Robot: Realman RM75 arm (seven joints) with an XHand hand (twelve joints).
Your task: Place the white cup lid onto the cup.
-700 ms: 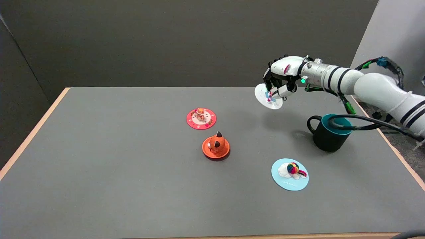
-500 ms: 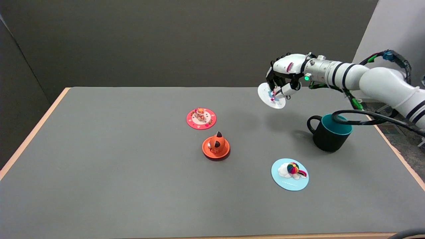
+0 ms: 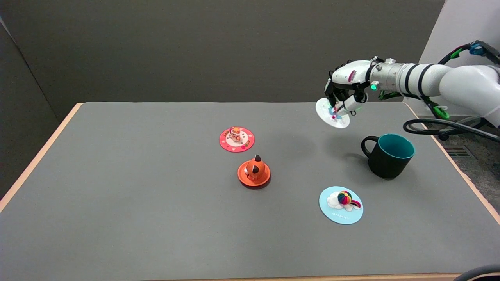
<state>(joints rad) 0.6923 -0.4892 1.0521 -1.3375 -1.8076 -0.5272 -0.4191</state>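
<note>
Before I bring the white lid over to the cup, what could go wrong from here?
1. The right hand pinches the white lid only by its small knob, and the lid hangs tilted; it may slip or land crooked on the cup.
2. The fingers could nudge the rim on descent and tip the cup.
3. The black cable beside the cup may snag.

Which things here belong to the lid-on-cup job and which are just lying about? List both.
In the job:
right hand
white cup lid, held in that hand above the table
dark cup with teal inside, open and upright

Lying about:
red lid
orange lid
light blue lid
black cable
</note>
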